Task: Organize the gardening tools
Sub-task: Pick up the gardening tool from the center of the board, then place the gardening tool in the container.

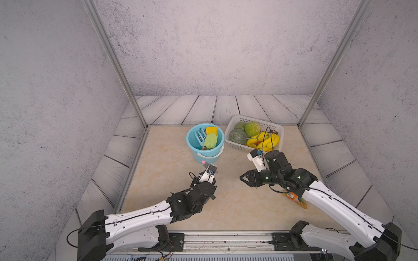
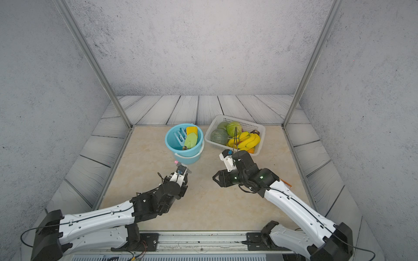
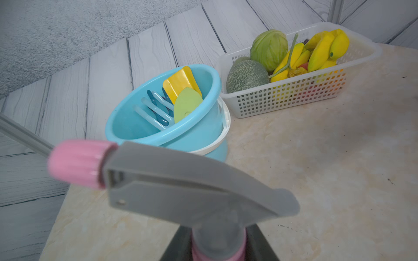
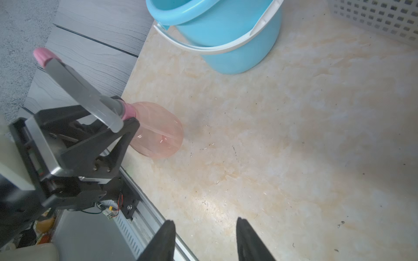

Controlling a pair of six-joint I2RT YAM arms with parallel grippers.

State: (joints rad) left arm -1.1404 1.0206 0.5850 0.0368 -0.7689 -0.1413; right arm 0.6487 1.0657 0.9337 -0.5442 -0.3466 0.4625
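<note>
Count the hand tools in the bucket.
3 visible in the light-blue bucket: a blue rake toward the robot's left, a yellow scoop at the far rim, a green trowel leaning in front of the scoop. Darker tines under the rake may be a fourth.

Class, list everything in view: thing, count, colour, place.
bucket: one, light blue, centre back
pronged tools: apparently two, blue, in bucket
yellow trowel: one, yellow, in bucket
green trowel: one, green, in bucket
basket: one, white, beside bucket
cabbage: one, green, in basket
melon: one, grey-green, in basket
bananas: bunch, yellow, in basket
packet: one, orange, under right arm
spray bottle: one, pink, gripped near bucket
left gripper: one, black, shut on spray bottle
right gripper: one, black, open
</note>
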